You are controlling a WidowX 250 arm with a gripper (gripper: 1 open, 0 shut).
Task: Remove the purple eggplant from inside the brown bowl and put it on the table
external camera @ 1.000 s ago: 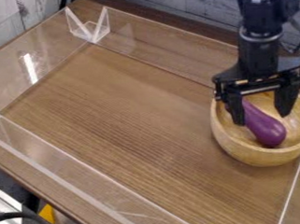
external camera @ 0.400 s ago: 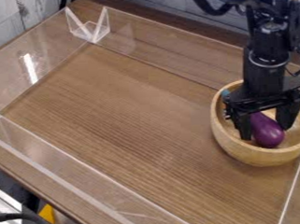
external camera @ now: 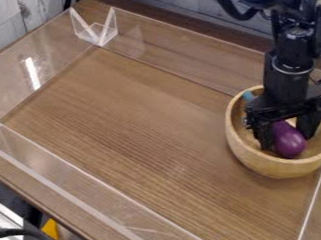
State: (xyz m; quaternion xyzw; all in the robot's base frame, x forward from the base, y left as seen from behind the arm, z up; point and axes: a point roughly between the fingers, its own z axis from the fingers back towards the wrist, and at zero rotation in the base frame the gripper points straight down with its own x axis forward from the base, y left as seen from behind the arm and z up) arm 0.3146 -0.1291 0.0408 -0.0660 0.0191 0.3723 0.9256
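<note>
The brown bowl [external camera: 253, 158] stands at the right side of the table [external camera: 137, 123]. Inside it lies the purple eggplant [external camera: 287, 139], glossy, with its rounded end toward the front. My gripper [external camera: 285, 134] points straight down into the bowl. It is open, one finger on each side of the eggplant, and the fingertips [external camera: 261, 134] sit below the rim. The upper part of the eggplant is hidden behind the gripper. I cannot tell whether the fingers touch it.
Clear acrylic walls [external camera: 72, 186] run along the table's edges, with a folded clear corner piece [external camera: 93, 26] at the back left. The bowl sits close to the right wall [external camera: 315, 210]. Bare wood-grain tabletop stretches left of the bowl.
The gripper has come down into the bowl and shifted slightly right, its open fingers now straddling the eggplant. The bowl has stayed put, but the eggplant has shifted slightly.
</note>
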